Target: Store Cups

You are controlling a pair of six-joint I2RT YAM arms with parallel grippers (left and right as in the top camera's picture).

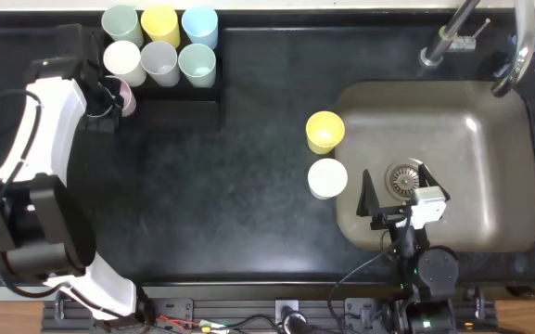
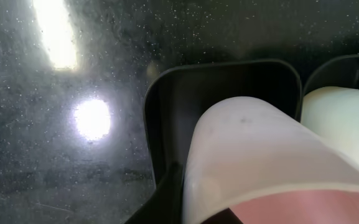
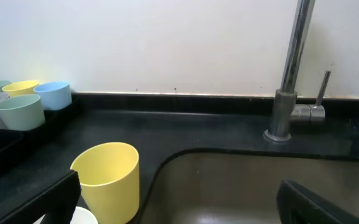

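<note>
A black cup rack (image 1: 202, 109) stands at the back left and holds several upright cups. My left gripper (image 1: 111, 96) is at the rack's left front corner, shut on a pale pink cup (image 1: 126, 96). In the left wrist view this pink cup (image 2: 260, 155) hangs over an empty rack slot (image 2: 229, 81), beside a white cup (image 2: 347, 124). A yellow cup (image 1: 324, 130) and a white cup (image 1: 327, 177) stand on the counter by the sink's left edge. My right gripper (image 1: 401, 199) is open over the sink, the yellow cup (image 3: 107, 177) just ahead of its left finger (image 3: 48, 199).
The steel sink (image 1: 490, 139) takes up the right side, with a tap (image 1: 448, 37) behind it. The dark counter (image 1: 239, 204) stretches between the rack and the sink. A white wall (image 3: 167, 43) runs along the back.
</note>
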